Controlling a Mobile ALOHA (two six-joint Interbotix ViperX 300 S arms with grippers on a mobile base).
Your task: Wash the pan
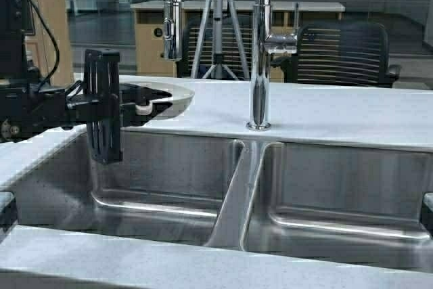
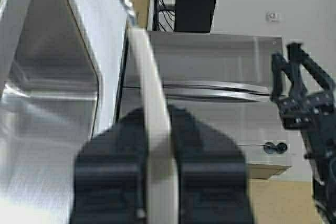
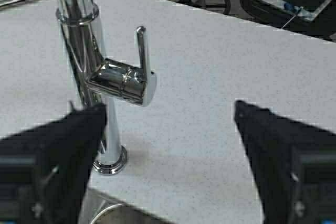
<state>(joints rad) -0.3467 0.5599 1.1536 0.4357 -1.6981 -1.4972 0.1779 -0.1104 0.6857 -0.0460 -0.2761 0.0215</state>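
The white pan (image 1: 174,94) hangs roughly level at the back edge of the left sink basin (image 1: 159,184), just over the counter. My left gripper (image 1: 143,105) reaches in from the left and is shut on its near side. In the left wrist view the pan (image 2: 149,82) shows as a white strip clamped between the two black fingers of the left gripper (image 2: 157,116). The right gripper (image 3: 168,156) is open wide above the counter, facing the faucet lever (image 3: 142,51), with nothing between its fingers. It also shows far off as the right gripper (image 2: 302,98).
A tall chrome faucet (image 1: 259,52) stands behind the divider between the basins, its pull-down sprayer (image 1: 172,21) hanging over the left one. The right basin (image 1: 345,194) holds nothing visible. A black office chair (image 1: 342,52) and a tripod (image 1: 218,25) stand beyond the counter.
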